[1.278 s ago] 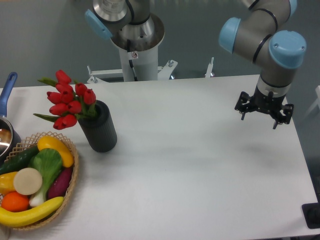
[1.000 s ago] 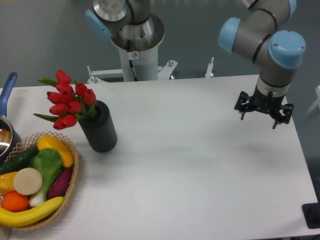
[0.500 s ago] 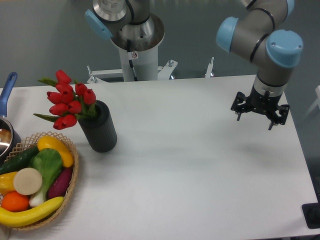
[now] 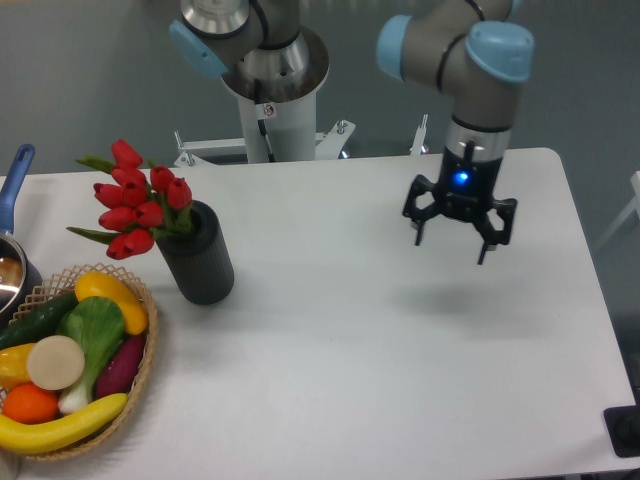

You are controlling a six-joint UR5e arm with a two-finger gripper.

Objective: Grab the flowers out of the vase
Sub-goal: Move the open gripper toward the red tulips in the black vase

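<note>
Table (image 4: pixel 330 330): we see a white top before a grey wall.
Pincer (image 4: pixel 452 243): spread wide, holding nothing, touching nothing, hanging above the table's right half.
Flowers (image 4: pixel 135 200): we find them standing in the vase (image 4: pixel 197 254), far left.
Basket (image 4: pixel 140 385): wicker, just beside the vase.

white table (image 4: pixel 380 340) | vase (image 4: pixel 198 255) left | wicker basket (image 4: pixel 140 385) front-left | pot (image 4: pixel 12 265), mostly cropped, apparently at left edge
</note>
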